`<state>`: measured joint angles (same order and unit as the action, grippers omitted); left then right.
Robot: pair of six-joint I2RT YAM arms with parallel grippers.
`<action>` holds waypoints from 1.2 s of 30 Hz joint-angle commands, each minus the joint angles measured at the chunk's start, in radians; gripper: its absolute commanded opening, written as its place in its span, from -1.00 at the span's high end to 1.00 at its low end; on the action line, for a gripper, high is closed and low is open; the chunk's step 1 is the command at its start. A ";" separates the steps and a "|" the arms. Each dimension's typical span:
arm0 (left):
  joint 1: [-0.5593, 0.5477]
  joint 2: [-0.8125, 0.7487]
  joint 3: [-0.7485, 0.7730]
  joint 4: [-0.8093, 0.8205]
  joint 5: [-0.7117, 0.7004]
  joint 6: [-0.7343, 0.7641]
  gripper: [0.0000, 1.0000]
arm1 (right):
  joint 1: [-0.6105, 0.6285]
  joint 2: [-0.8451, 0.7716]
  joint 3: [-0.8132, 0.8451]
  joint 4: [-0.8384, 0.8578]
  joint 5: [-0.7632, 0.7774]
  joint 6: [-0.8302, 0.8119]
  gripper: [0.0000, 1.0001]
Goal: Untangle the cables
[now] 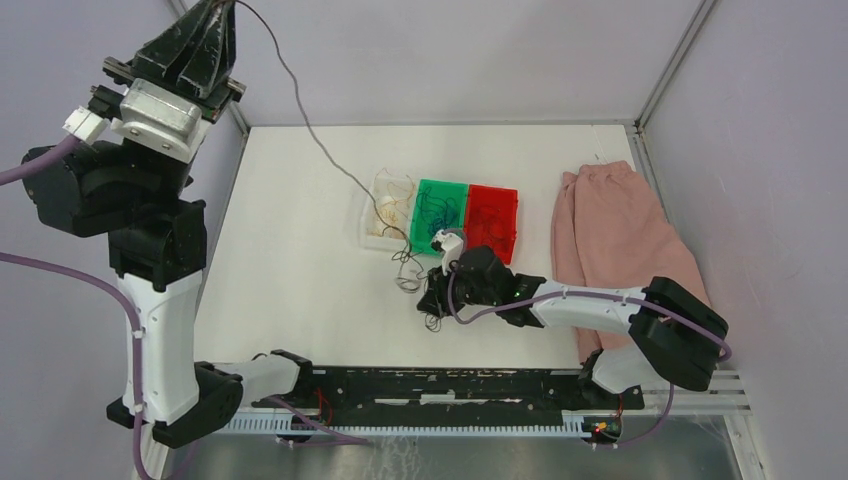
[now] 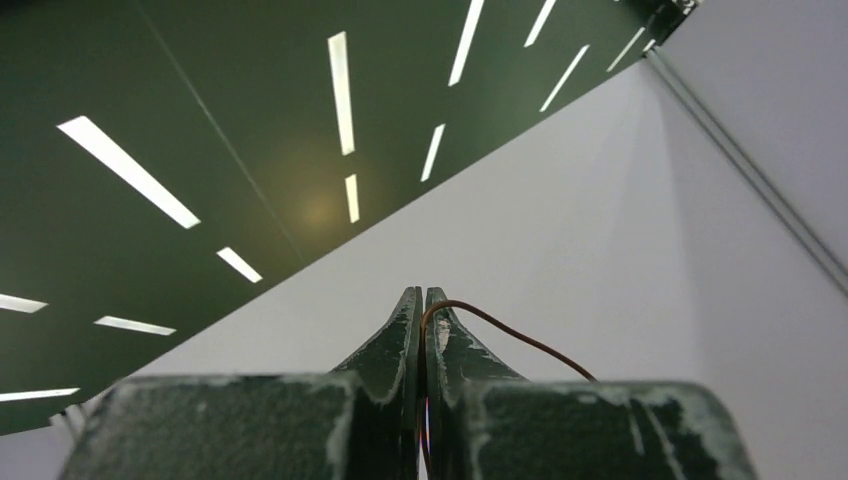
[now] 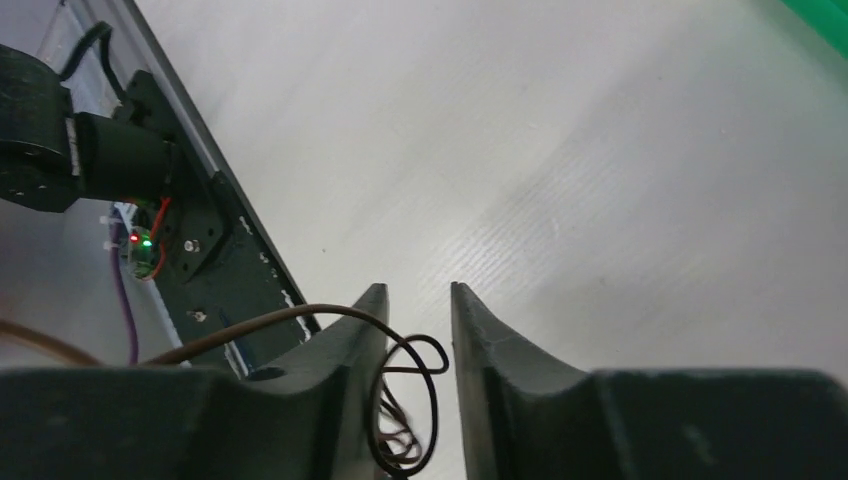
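My left gripper (image 1: 216, 12) is raised high at the far left, shut on one dark brown cable (image 2: 505, 328) that leaves between its fingertips (image 2: 421, 292). That cable (image 1: 300, 105) runs down in a long line to a small tangle of dark cables (image 1: 407, 272) on the white table in front of the trays. My right gripper (image 1: 434, 302) lies low over that tangle. Its jaws (image 3: 418, 290) stand apart, and dark brown cable loops (image 3: 428, 350) curl in the gap without being pinched. More thin cables lie in the clear tray (image 1: 379, 225) and the green tray (image 1: 428, 190).
A red tray (image 1: 492, 222) sits right of the green one. A pink cloth (image 1: 610, 240) lies along the right wall. The black base rail (image 1: 440, 385) runs across the near edge. Grey walls enclose the table on three sides.
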<state>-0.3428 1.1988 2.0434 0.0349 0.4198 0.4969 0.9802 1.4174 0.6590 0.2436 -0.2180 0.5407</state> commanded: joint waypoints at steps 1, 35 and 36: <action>-0.002 0.020 0.060 0.121 -0.121 0.115 0.94 | 0.005 -0.023 -0.014 -0.020 0.092 -0.003 0.37; -0.002 0.234 0.404 0.354 -0.306 0.440 0.94 | -0.106 -0.133 -0.136 -0.401 0.479 0.227 0.50; -0.002 0.181 0.313 0.314 -0.287 0.372 0.94 | -0.106 -0.164 -0.132 -0.356 0.435 0.188 0.32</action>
<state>-0.3428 1.5021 2.5122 0.4477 0.1139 1.0103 0.8791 1.3499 0.5655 -0.1936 0.2787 0.7902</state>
